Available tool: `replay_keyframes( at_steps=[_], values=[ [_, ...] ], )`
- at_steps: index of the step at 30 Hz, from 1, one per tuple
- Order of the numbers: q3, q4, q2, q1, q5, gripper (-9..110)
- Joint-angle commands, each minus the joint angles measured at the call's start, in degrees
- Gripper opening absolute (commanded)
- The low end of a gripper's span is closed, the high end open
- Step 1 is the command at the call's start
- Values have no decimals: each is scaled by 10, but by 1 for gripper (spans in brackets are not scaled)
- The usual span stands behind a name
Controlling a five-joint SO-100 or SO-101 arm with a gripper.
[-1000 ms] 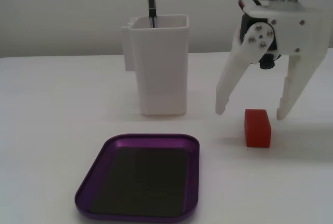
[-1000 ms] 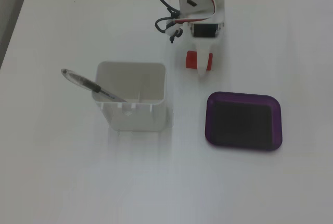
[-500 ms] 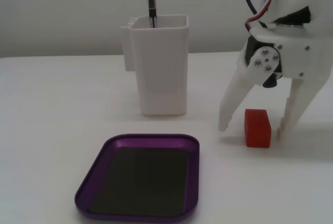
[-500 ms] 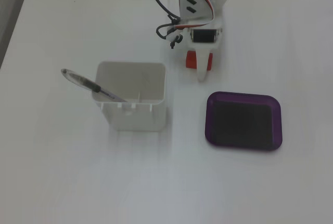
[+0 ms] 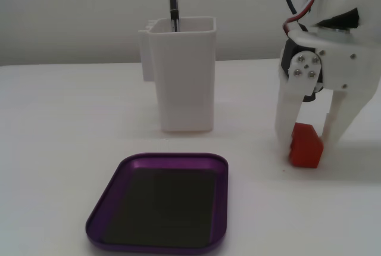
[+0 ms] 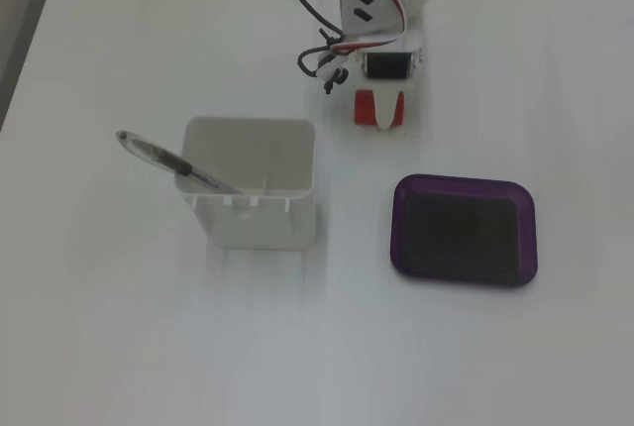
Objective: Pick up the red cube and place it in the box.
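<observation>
The red cube (image 5: 305,146) rests on the white table at the right in a fixed view, between the two white fingers of my gripper (image 5: 308,146). The fingers point straight down and close on the cube's sides. In the other fixed view the cube (image 6: 365,109) shows red on both sides of a white finger, under the gripper (image 6: 381,117). The box, a shallow purple tray (image 5: 172,158) with a dark bottom, lies empty at the front, to the left of the cube. From above, the tray (image 6: 396,220) lies below and to the right of the gripper.
A tall white plastic container (image 5: 184,83) with a pen (image 5: 173,6) stands behind the tray, left of the arm. It also shows in the view from above (image 6: 253,220), left of the tray. Red and black wires hang from the arm (image 6: 322,45).
</observation>
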Motion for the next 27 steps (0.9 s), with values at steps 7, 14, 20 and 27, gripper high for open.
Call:
replay_keyframes(
  at_steps=[7, 14, 20, 27],
  values=[
    [-76, 114, 132, -44, 0, -1],
    [-128, 162, 236, -181, -2, -1],
    [-141, 101, 210, -187, 1, -1],
    [-294, 49, 68, -191, 47, -1]
  ],
)
